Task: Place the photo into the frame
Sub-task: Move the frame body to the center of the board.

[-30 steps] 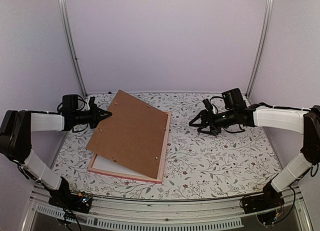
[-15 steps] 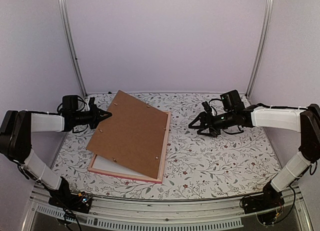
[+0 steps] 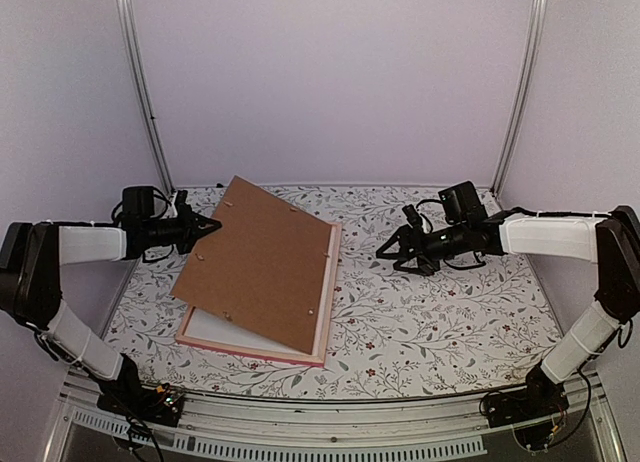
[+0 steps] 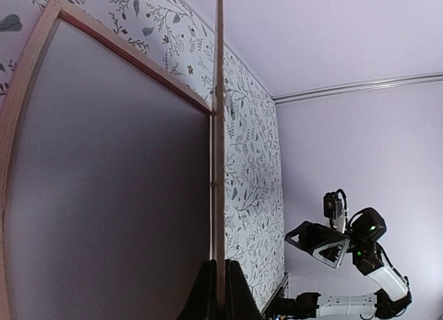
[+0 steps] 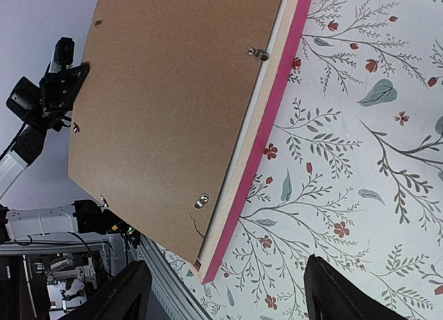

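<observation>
The pink frame [image 3: 332,287] lies flat on the floral table, left of centre; its pink edge also shows in the right wrist view [image 5: 278,105]. The brown hardboard backing [image 3: 265,267] rests tilted over it, far left corner raised. My left gripper [image 3: 212,225] is shut on the backing's left edge; in the left wrist view its fingertips [image 4: 208,296] pinch the board's thin edge [image 4: 219,126]. A white sheet [image 3: 208,332] shows inside the frame under the backing. The photo is hidden. My right gripper [image 3: 393,250] is open and empty, right of the frame, with jaws wide apart [image 5: 228,299].
The floral tablecloth [image 3: 430,322] covers the table to the right of the frame. Metal posts [image 3: 140,92] [image 3: 520,92] stand at the back corners against lilac walls. A metal rail [image 3: 330,422] runs along the near edge.
My left gripper has lifted the backing's left edge very slightly. My right gripper has shifted a little downward.
</observation>
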`<act>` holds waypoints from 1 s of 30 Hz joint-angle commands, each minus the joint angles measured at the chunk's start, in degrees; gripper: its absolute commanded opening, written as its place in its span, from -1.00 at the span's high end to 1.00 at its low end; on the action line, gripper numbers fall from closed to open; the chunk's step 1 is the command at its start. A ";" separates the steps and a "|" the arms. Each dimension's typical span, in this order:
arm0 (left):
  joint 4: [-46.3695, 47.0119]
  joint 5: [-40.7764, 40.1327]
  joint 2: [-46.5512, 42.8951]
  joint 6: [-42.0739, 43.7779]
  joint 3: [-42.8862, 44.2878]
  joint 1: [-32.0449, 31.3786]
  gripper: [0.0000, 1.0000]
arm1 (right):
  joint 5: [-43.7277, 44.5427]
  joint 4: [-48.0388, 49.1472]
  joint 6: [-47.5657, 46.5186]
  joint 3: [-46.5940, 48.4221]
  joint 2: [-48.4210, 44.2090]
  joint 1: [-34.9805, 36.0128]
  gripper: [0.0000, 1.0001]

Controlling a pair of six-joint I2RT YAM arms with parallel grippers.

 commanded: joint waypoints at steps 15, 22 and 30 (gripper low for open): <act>3.70 0.89 -0.35 -0.45 1.20 0.12 1.00 | -0.22 1.85 -0.54 -1.19 1.19 -0.25 -0.59; 4.13 0.66 0.34 0.02 0.48 -0.10 1.00 | 0.07 1.75 -0.96 -1.10 1.41 -0.32 -0.59; 2.34 -0.01 -0.07 2.23 0.77 -0.20 1.00 | 7.42 -1.34 -2.30 2.23 2.80 1.71 -0.60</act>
